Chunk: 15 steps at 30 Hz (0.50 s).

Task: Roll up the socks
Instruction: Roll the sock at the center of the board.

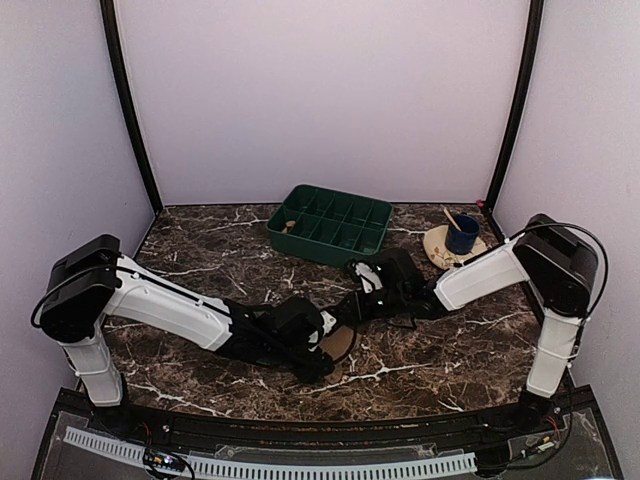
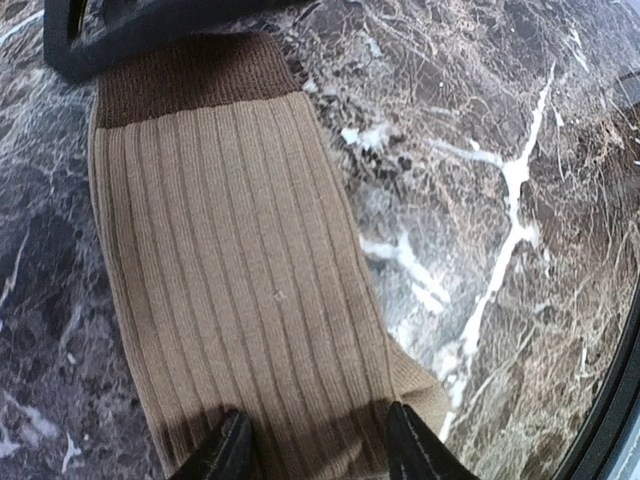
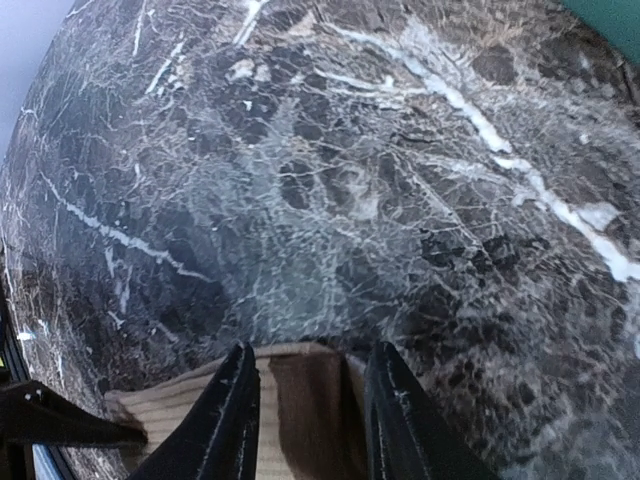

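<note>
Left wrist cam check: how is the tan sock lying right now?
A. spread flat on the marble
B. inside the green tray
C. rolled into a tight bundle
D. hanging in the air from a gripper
A: the tan sock lies unrolled and flat on the marble table, its ribbed length showing no fold or roll.

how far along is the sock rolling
Done: nothing rolled; the tan sock lies flat on the table. In hand: left gripper open at its foot end, right gripper open over the brown cuff. Left: the whole roll; only this sock shows.
</note>
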Motion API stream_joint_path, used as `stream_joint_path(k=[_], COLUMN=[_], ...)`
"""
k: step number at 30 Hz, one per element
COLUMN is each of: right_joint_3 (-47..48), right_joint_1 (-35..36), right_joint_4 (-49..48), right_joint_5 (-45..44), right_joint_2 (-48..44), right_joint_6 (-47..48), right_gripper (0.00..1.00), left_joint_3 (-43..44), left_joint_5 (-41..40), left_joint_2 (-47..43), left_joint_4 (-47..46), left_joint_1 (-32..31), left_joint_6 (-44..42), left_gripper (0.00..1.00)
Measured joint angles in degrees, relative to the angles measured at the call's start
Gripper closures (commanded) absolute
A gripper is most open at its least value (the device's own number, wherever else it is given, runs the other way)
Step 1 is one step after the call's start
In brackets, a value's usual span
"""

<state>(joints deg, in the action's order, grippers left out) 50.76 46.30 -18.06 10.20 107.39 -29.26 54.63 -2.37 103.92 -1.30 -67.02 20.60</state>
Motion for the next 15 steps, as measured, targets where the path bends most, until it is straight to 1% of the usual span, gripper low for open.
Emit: stream_joint_path(k=[6,11,15], right_joint_3=[0.02,0.04,0.48], right_joint_1=[1.14,2.56,6.95], right_joint_4=[4.68,7.45,11.96], right_joint_5=[-3.96,-7.63,-12.13], right_joint_2=[-6.38,-10.29,-11.8], right_joint_6=[2.45,4.9,7.67], right_gripper=[0.61,0.59,0.58], left_joint_3=[-0.13,-0.98,-4.22], left_joint_5=[-0.04,-0.24,-3.41], left_joint_2=[-4.42,-12.37,-20.17], left_joint_4=[3.39,2.6,1.07], left_joint_1=[0.0,0.0,-0.02], left_joint_6=[0.48,0.61,1.14], left_gripper=[0.47,0.45,0.43])
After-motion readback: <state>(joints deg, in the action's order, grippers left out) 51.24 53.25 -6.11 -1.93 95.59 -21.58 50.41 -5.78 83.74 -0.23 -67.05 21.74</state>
